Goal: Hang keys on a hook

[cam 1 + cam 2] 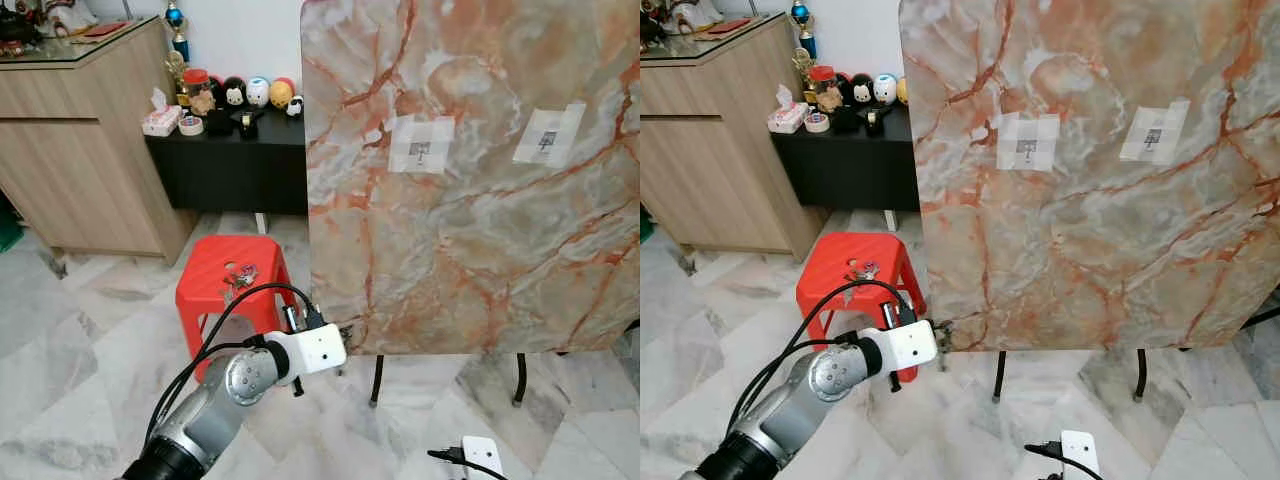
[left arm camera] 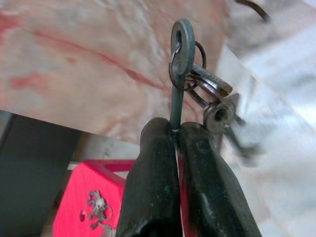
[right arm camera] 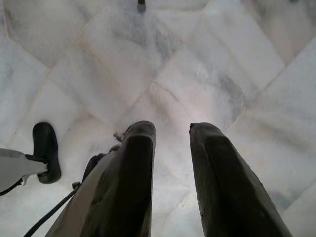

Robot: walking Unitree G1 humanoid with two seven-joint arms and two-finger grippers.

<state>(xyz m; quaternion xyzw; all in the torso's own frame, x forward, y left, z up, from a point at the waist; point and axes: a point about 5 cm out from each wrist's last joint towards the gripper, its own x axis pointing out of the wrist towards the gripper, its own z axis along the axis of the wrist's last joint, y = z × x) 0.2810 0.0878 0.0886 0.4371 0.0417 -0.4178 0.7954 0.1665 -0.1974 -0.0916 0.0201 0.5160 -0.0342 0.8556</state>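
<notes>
**Holding the keys at the slab's lower corner**

Starting at the far left, I see a wooden cabinet (image 1: 80, 150), and next to it a low black shelf (image 1: 230, 165) lined with small figurines (image 1: 245, 95) and a tissue box (image 1: 160, 120). On the marble floor (image 1: 70, 340) in front of the shelf stands a red plastic stool (image 1: 235, 285) with a second bunch of keys lying on its seat. My left arm reaches forward past the stool, and the left gripper (image 2: 176, 129) is pinched tight on the thin dark shaft of one key; the other keys (image 2: 212, 94) dangle from that key's ring just beyond the fingertips, close to the lower left corner of the big upright marble slab (image 1: 470, 200). The slab stands on thin black legs and carries two taped paper patches, one near its middle (image 1: 421, 143) and one farther right (image 1: 549, 133). I cannot make out a hook on either patch. Low on the right, the right gripper (image 3: 172, 129) hangs over the floor, its two fingers apart and holding nothing.
</notes>
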